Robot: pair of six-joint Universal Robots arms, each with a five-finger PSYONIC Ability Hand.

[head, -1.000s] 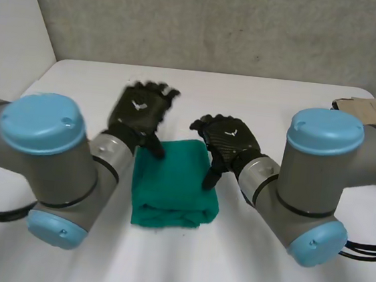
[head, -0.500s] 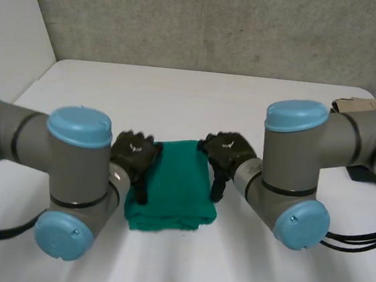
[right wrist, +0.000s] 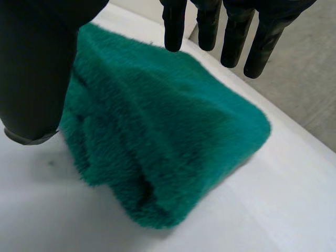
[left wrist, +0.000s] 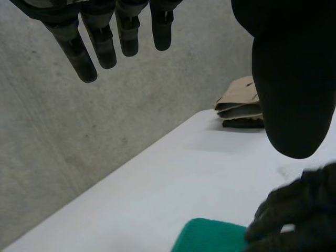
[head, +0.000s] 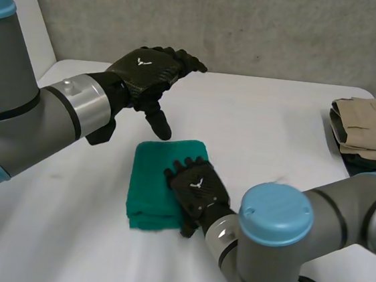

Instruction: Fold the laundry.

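Looks nearly done: green towel (head: 151, 181) folded thick on the white table (head: 277, 123) beneath the right hand (head: 196, 189), fingers straight and slightly spread, left hand (head: 148, 73) high beyond those fingertips, loosely spread and empty, probably only stacking with the folded beige clothes (head: 371, 123) left.

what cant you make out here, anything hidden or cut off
Head view: the right hand covers part of the green towel; whether it presses down is unclear.
Head view: the beige clothes run off the edge; the dark item beneath is unidentifiable.
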